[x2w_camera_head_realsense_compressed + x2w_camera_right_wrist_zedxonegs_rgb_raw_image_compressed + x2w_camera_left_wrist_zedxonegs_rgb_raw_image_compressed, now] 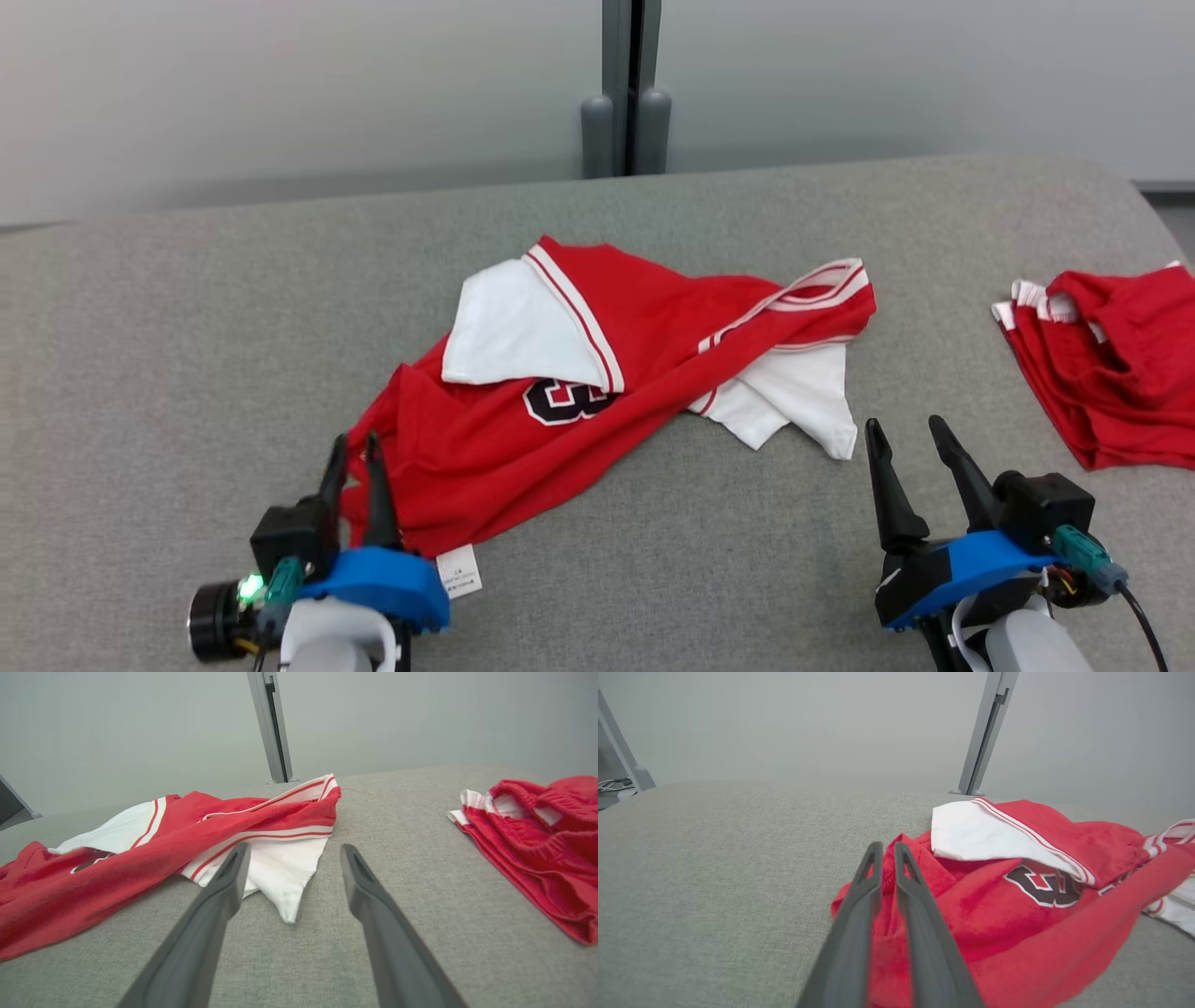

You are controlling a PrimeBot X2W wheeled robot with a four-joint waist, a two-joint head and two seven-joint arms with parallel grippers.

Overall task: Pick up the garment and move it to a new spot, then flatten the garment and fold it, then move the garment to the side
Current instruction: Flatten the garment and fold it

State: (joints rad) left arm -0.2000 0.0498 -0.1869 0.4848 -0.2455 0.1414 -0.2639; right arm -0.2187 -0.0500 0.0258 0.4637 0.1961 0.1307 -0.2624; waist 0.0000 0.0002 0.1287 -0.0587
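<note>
The garment (523, 439) is a red jersey with white panels, striped trim and a dark number, lying crumpled at the middle of the grey padded surface (168, 355). My left gripper (355, 448) is at its near left corner, jaws a narrow gap apart with red cloth showing between the fingers (920, 914). The left wrist view has the garment (1017, 914) spreading away to the right. My right gripper (904, 431) stands open on bare surface, just right of the garment's white corner. In the right wrist view the garment (140, 858) lies ahead left of the wide-spread right gripper (294, 851).
A second red piece of clothing (1120, 373) with white trim lies bunched at the right edge, also in the right wrist view (537, 858). A white label (459, 571) sticks out beside my left wrist. A grey post (627, 93) stands behind the far edge.
</note>
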